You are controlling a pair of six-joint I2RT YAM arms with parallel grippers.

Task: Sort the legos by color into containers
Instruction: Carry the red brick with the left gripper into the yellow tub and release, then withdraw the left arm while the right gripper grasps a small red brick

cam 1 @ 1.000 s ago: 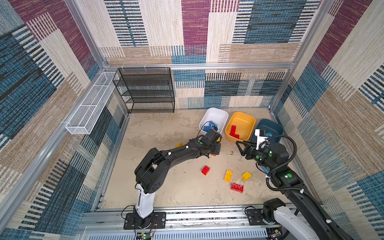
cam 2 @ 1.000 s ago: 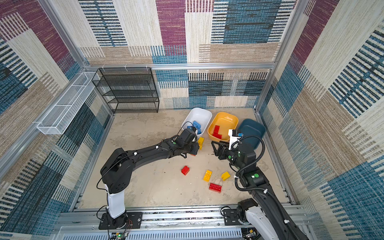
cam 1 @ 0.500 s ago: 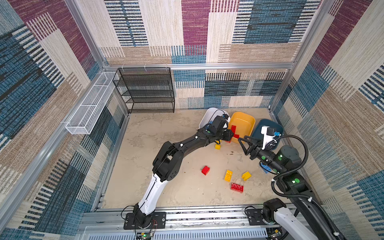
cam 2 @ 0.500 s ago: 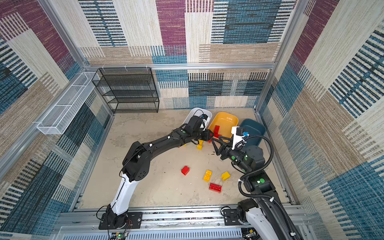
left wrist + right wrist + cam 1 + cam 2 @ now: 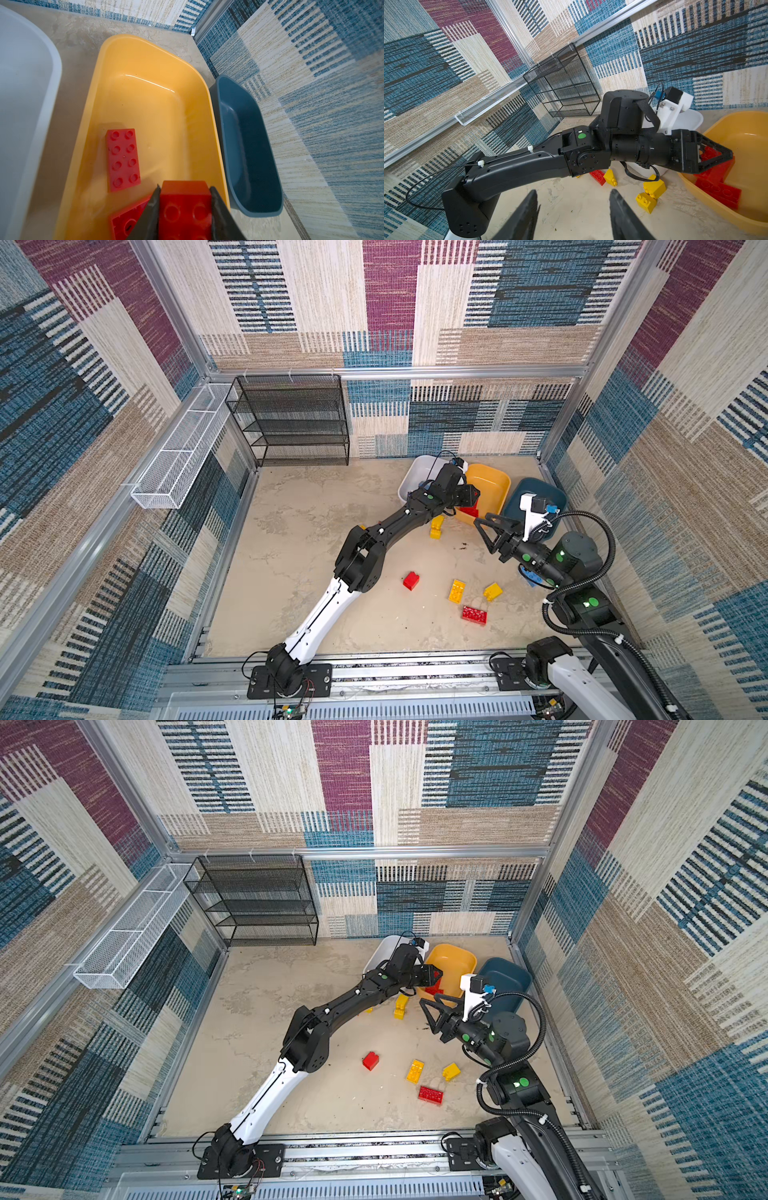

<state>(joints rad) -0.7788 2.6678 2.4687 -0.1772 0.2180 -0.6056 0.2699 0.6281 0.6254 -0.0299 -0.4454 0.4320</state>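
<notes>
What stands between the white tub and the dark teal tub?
The yellow-orange tub, with red bricks lying in it. The left wrist view shows this plainly; both top views show it too.

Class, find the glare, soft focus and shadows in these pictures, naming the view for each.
Left wrist view: a bright glare streak on the floor of the yellow-orange tub; the left end effector, gripping the red brick, looks soft, close to the lens. Right wrist view: the open right end effector is softer than the background. Both top views: even light, only faint shadows on the table.
</notes>
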